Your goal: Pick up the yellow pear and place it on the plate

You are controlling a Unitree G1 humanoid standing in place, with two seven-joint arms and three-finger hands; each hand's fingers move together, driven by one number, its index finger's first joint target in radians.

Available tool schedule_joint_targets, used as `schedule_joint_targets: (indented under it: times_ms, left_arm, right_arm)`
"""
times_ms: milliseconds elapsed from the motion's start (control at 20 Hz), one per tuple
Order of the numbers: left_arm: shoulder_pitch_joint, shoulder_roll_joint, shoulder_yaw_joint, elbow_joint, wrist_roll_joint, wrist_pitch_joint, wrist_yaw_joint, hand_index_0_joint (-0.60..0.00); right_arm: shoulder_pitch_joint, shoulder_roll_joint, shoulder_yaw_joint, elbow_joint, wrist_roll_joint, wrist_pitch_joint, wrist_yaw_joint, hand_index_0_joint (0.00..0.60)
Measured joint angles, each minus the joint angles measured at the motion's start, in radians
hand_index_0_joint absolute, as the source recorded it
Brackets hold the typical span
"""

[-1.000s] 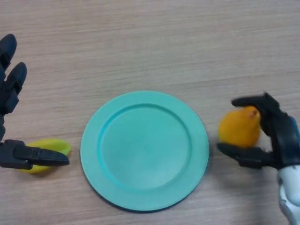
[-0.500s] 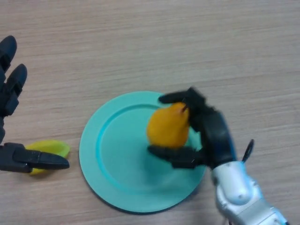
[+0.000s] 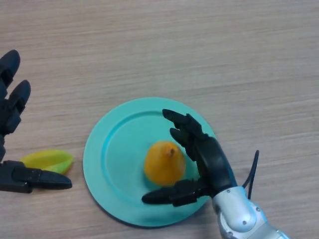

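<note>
The yellow-orange pear (image 3: 163, 162) stands upright on the teal plate (image 3: 119, 149), a little right of the plate's middle. My right hand (image 3: 212, 159) is over the plate's right side, just right of the pear. Its fingers are spread, the thumb reaching below the pear and the others beside its top, with small gaps to the fruit. My left hand (image 3: 12, 107) is held open above the table at the left edge of the view, away from the plate.
A small yellow-green object (image 3: 47, 160) lies on the wooden table (image 3: 224, 59) left of the plate, right by my left hand's thumb.
My right hand carried the pear from the table right of the plate onto the plate, set it down and opened its fingers. The left hand has stayed put.
</note>
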Motion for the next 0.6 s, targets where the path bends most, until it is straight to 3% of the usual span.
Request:
schedule_joint_targets:
  times_ms: [100,250,600]
  left_arm:
    - [-0.003,0.000,0.004,-0.001,-0.030,0.001,0.000,0.000]
    - [-0.003,0.000,0.004,-0.003,-0.038,0.001,0.000,0.000]
    - [-0.018,0.003,0.028,-0.004,-0.039,0.001,0.015,0.000]
  right_arm:
    - [-0.004,-0.005,-0.009,-0.045,-0.033,0.006,0.003,0.000]
    - [0.000,-0.003,-0.110,-0.212,-0.074,0.021,0.078,0.000]
    - [0.152,0.001,-0.394,-0.538,-0.076,0.147,0.355,0.000]
